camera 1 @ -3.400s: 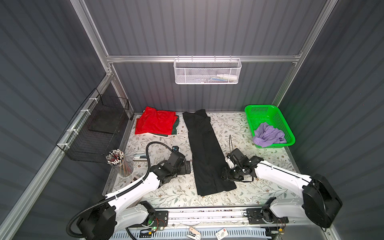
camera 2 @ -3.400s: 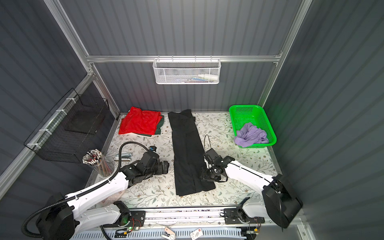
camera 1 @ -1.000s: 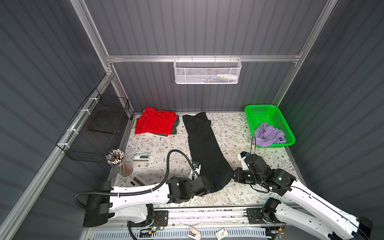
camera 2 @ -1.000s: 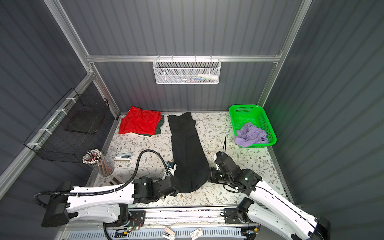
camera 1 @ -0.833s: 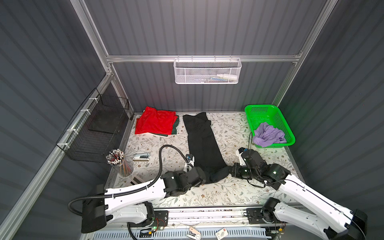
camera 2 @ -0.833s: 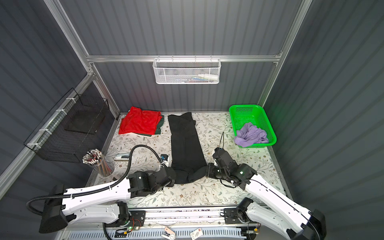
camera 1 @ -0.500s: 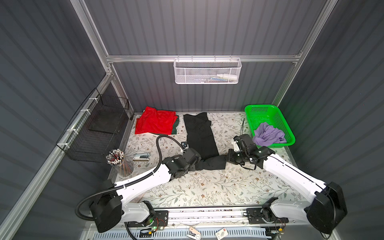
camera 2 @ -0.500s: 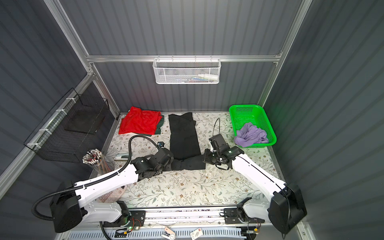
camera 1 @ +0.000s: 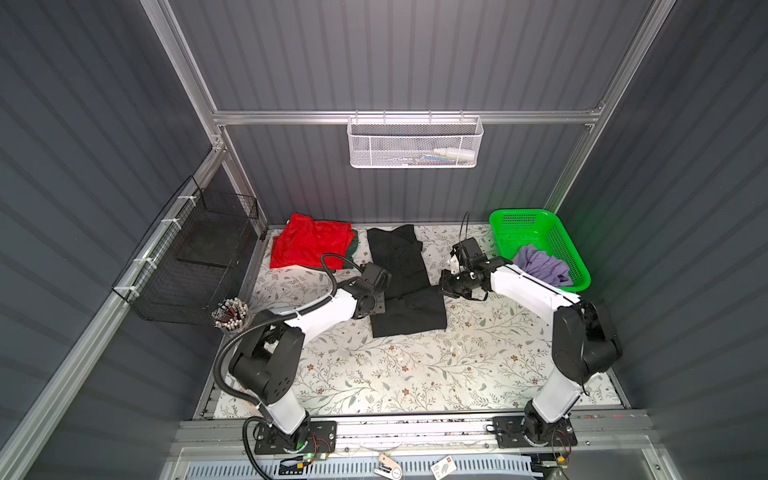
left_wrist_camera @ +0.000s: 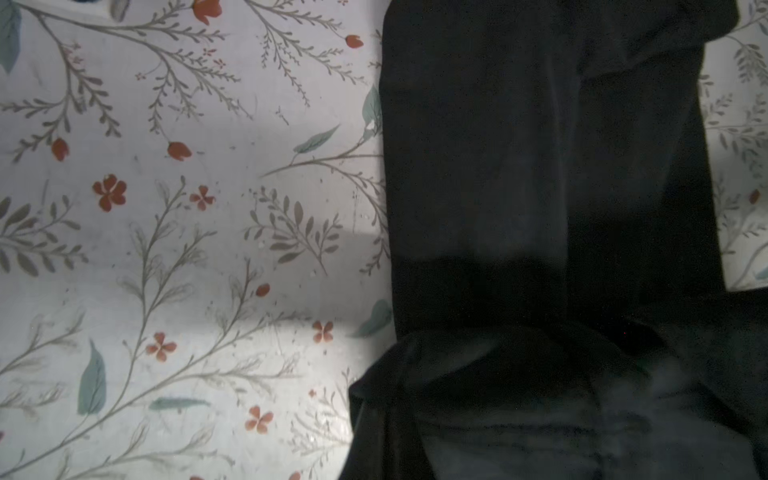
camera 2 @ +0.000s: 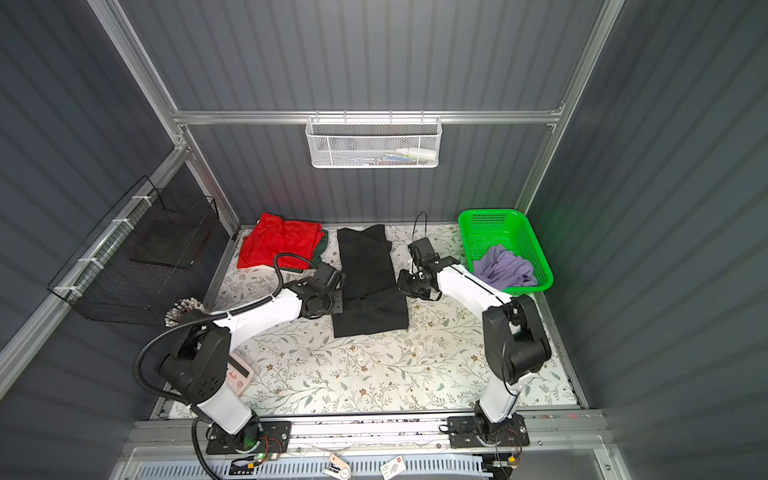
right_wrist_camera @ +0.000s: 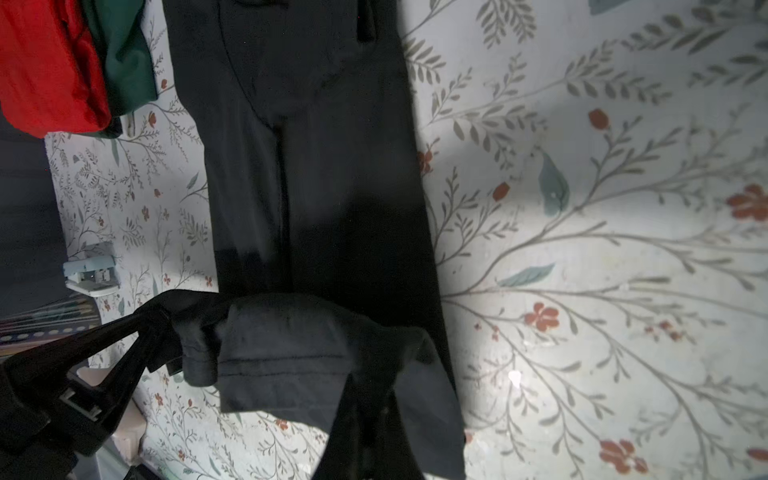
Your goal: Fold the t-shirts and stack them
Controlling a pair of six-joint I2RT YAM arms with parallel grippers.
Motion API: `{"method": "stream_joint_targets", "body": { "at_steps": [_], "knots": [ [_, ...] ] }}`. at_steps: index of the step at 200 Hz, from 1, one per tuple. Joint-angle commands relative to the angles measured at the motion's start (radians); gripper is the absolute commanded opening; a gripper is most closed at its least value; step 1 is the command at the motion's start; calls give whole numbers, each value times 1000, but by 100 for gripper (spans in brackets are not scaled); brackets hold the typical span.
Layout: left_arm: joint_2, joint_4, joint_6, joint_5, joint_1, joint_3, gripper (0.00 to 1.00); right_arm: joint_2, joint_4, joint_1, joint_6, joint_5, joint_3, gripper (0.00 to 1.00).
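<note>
With left gripper (camera 1: 379, 300) and right gripper (camera 1: 444, 286) we are pinching the black trousers by their leg cuffs; their waistband end is lying straight ahead, lengthwise.

The table (camera 1: 415, 376) wears a floral cover. A green basket (camera 1: 525, 235) sits at its far right corner. A white mesh basket (camera 1: 413, 143) hangs on the back rail, a black wire basket (camera 1: 199, 257) on the left wall. Beneath that stands a cup of pens (camera 1: 230, 312). A pale blue stapler (right_wrist_camera: 89, 272) lies on the table near its left edge.
</note>
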Motion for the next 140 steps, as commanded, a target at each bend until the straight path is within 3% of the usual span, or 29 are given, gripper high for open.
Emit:
{"method": "stream_joint_targets", "body": {
  "at_steps": [1, 6, 15, 28, 46, 55, 78, 83, 108, 140],
  "knots": [
    [63, 13, 49, 59, 41, 67, 0, 60, -30, -37, -40, -10, 72, 3],
    [78, 20, 48, 67, 52, 75, 0, 79, -32, -44, -41, -17, 89, 5],
    [106, 25, 33, 79, 72, 93, 12, 115, -38, -58, -46, -36, 118, 16],
    [138, 45, 22, 123, 106, 114, 54, 165, -56, -79, -54, -60, 162, 33],
    [147, 60, 8, 121, 129, 131, 64, 188, -70, -106, -62, -103, 186, 54],
    [132, 63, 13, 97, 128, 131, 77, 173, -67, -114, -64, -94, 172, 65],
    [58, 74, 31, 96, 128, 86, 92, 82, -34, -124, -62, -80, 66, 76],
    [34, 82, 26, 98, 126, 64, 99, 57, -27, -124, -58, -81, 35, 77],
    [-120, 118, -10, 82, 96, -73, 100, -63, 30, -123, -15, -95, -152, 78],
    [-275, 129, -83, 30, -29, -220, 100, -185, 108, -111, 70, -155, -366, 75]
  ]
}}
